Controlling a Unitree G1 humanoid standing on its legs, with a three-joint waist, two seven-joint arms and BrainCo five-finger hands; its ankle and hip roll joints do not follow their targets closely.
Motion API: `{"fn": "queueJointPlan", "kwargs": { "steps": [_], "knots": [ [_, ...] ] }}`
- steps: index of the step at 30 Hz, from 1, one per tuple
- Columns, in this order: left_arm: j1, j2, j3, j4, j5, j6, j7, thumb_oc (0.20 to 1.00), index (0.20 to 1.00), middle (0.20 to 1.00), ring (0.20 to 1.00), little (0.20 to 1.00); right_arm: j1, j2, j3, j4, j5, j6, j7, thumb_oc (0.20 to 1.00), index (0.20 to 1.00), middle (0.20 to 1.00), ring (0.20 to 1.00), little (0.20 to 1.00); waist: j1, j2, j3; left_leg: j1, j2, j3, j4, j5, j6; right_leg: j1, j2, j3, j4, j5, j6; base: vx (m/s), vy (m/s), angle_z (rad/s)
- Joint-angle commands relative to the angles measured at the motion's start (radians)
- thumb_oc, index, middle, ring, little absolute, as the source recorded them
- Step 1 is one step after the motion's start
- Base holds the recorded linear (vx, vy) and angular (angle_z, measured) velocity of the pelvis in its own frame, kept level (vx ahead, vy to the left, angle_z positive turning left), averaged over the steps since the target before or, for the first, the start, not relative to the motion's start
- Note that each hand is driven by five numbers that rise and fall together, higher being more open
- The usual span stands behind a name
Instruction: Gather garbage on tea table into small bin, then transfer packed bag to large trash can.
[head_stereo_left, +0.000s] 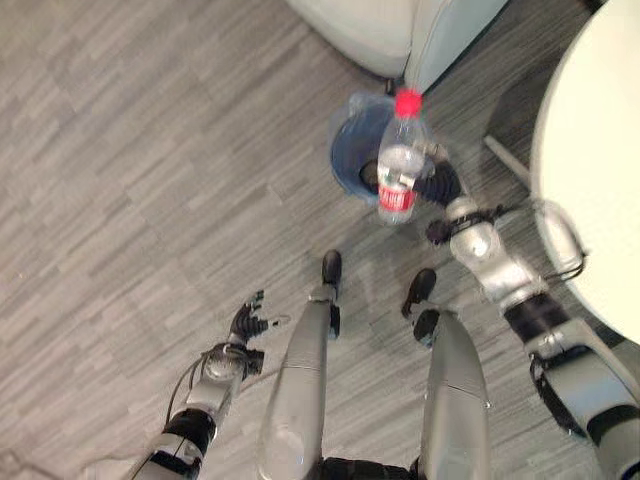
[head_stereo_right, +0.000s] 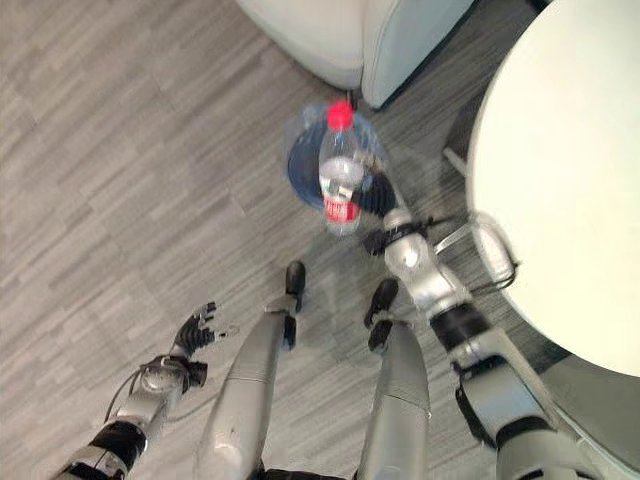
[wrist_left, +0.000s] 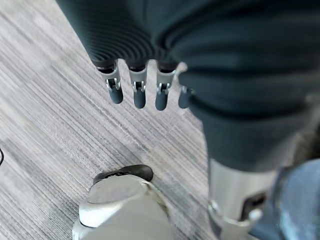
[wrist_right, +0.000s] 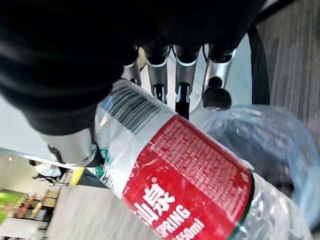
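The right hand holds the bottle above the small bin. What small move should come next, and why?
Probably open the right hand and let go. Its fingers are curled round the plastic bottle, which hangs over the mouth of the bag-lined small bin, so it should drop inside. The left hand hangs open over the floor.

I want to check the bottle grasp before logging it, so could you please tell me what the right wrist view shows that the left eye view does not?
Right wrist view alone: the bottle's red label close up, with the right robot hand's fingers curled around it.

Left eye view alone: the left robot hand open above the floor, and the round white table.

Both: the bottle over the bag-lined small bin.
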Motion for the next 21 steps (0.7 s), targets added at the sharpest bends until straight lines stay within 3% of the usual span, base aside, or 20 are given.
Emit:
{"fn": "queueJointPlan", "kwargs": {
  "steps": [1,7,11,20,21],
  "knots": [
    [0.064,0.033,-0.046,-0.04,-0.04,-0.028,0.037,1.0,1.0,1.0,1.0,1.0,-0.025,-0.002,0.035,0.012,0.005,-0.018,-0.093,0.2,0.2,0.2,0.2,0.2,0.004,0.003,-0.126,-0.063,-0.06,0.018,0.14,-0.184,0.034,-0.05,0.033,0.072,-0.056,-0.049,0.066,0.01,-0.001,0.15],
    [0.039,0.053,-0.105,-0.039,-0.059,-0.033,0.046,1.0,1.0,1.0,1.0,1.0,-0.26,-0.034,0.094,0.28,0.066,0.001,-0.143,0.2,0.2,0.2,0.2,0.2,0.048,0.014,-0.139,-0.234,-0.089,-0.01,0.226,-0.197,0.045,-0.207,-0.004,0.079,0.058,-0.094,0.054,0.02,-0.002,0.2],
    [0.039,0.063,-0.122,-0.037,-0.063,-0.034,0.044,1.0,1.0,1.0,1.0,1.0,-0.337,-0.06,0.145,0.408,0.077,0.018,-0.138,0.2,0.2,0.2,0.2,0.2,0.066,0.017,-0.149,-0.281,-0.099,-0.022,0.231,-0.193,0.043,-0.248,-0.013,0.076,0.076,-0.101,0.053,0.03,-0.001,0.21],
    [0.02,0.05,-0.158,-0.07,-0.064,-0.038,0.046,1.0,1.0,1.0,1.0,1.0,-0.375,-0.088,0.182,0.448,0.081,0.015,-0.171,0.2,0.2,0.2,0.2,0.2,0.071,0.02,-0.178,-0.324,-0.114,-0.035,0.218,-0.182,0.039,-0.286,-0.019,0.069,0.088,-0.107,0.056,0.02,-0.013,0.11],
    [0.02,0.05,-0.158,-0.07,-0.064,-0.038,0.046,1.0,1.0,1.0,1.0,1.0,-0.375,-0.088,0.183,0.448,0.081,0.015,-0.171,0.551,0.551,0.551,0.551,0.551,0.071,0.02,-0.178,-0.324,-0.114,-0.035,0.218,-0.182,0.039,-0.286,-0.019,0.069,0.089,-0.107,0.056,0.04,-0.011,0.0]
  ]
}}
